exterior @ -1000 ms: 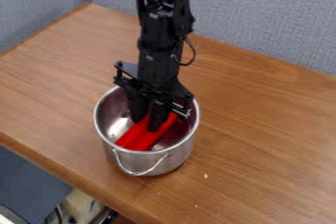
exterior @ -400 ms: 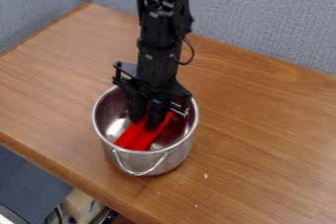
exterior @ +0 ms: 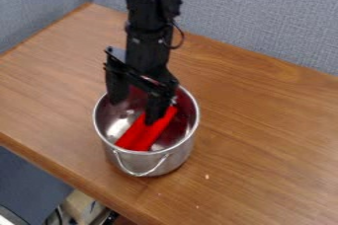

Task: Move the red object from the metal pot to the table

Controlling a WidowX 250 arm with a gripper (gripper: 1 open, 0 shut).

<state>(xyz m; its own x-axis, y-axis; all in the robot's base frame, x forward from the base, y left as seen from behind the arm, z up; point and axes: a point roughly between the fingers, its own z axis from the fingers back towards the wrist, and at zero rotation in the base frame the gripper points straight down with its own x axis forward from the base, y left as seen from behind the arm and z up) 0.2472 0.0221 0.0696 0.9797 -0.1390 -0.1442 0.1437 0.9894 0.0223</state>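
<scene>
Spread apart since the earlier frame, my fingers [exterior: 136, 103] have also risen a little, while the red object [exterior: 145, 134] lies in the metal pot [exterior: 158, 163] as before. It slants from the near left of the pot's inside toward the far right, its near part bare to view and its far end partly behind my right finger. I stand wide open and grip nothing, one finger toward the left of the pot's mouth, the other over the right part. Whether that right finger brushes the red object I can't quite tell, dark as it is down there. The wire handle [exterior: 138, 174] hangs against the pot's near side, and the pot sits on the table [exterior: 259, 130], close to its near-left edge.
</scene>
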